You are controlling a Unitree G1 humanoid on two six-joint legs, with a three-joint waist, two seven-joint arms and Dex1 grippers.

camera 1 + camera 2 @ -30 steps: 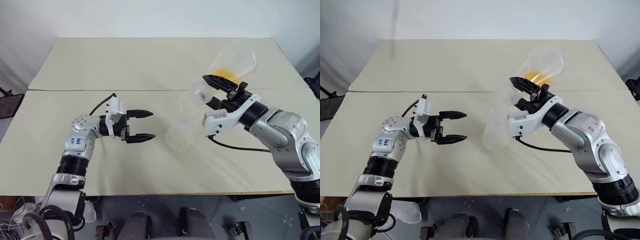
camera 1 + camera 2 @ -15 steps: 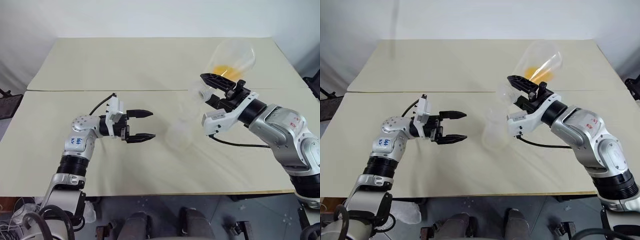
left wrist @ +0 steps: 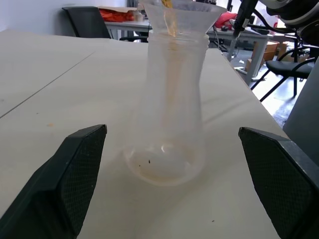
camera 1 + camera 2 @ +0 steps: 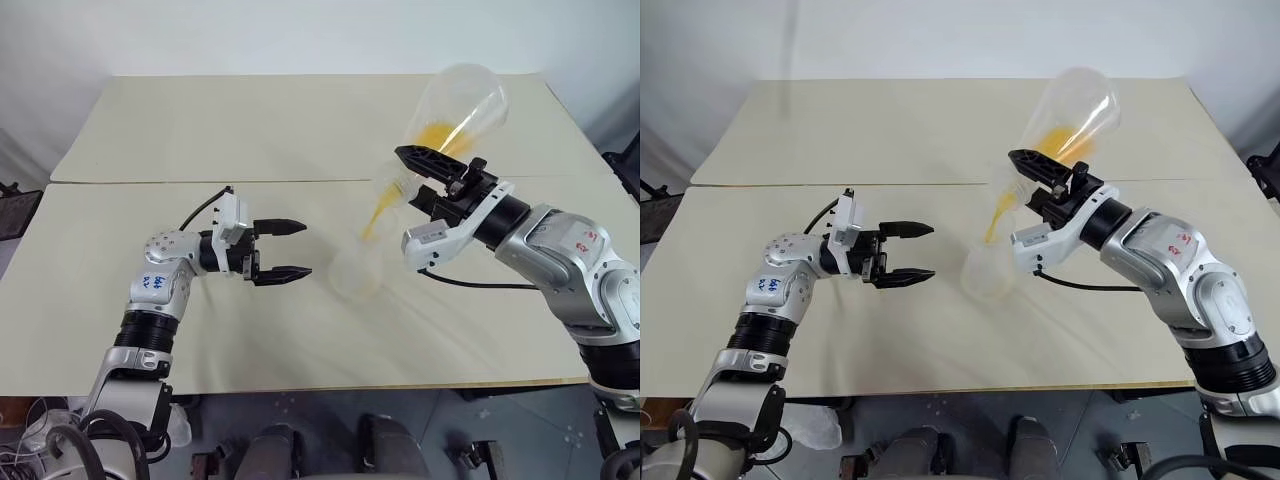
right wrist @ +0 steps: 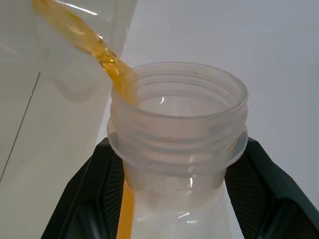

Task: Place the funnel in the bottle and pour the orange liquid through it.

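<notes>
While the right pincer stays clamped tight around the neck of the larger flask, that flask is tipped over so its wide base sticks up and away and its mouth points down toward the middle of the tabletop. Orange liquid is running out of it in a thin stream, and some is still pooled inside the flask's upper wall. Right under the stream stands the bottle, upright on the tabletop, with the clear funnel sitting in its neck. From the left wrist view you can see the stream going into the funnel and a faint orange film on the bottle's floor. The left pincer hangs just beside the bottle, level, fingers spread wide apart, touching nothing.
</notes>
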